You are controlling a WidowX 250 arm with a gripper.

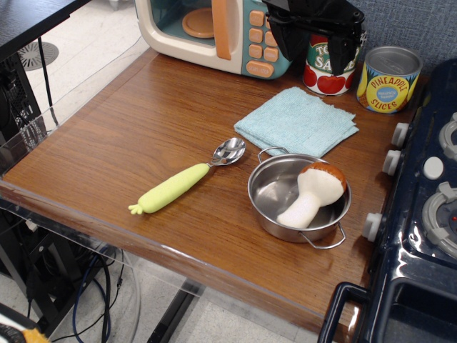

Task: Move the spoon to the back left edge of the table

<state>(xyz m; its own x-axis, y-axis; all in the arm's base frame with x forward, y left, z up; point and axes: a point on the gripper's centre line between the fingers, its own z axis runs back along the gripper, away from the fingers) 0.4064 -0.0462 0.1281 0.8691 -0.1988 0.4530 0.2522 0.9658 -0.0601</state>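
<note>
The spoon [187,179] lies flat on the brown wood-grain table [128,128], near the front middle. Its silver bowl [228,151] points back right and its lime-green handle points front left. My gripper [314,51] is a black shape hovering at the back of the table, in front of a tomato sauce can [330,71], far from the spoon. Its two fingers [284,41] hang apart with nothing between them.
A steel pot [300,198] holding a plush mushroom [318,191] sits just right of the spoon. A light blue cloth [296,121] lies behind it. A toy microwave [214,32] stands at the back left, a pineapple can [388,78] at the back right, and a dark blue toy stove [421,214] along the right.
</note>
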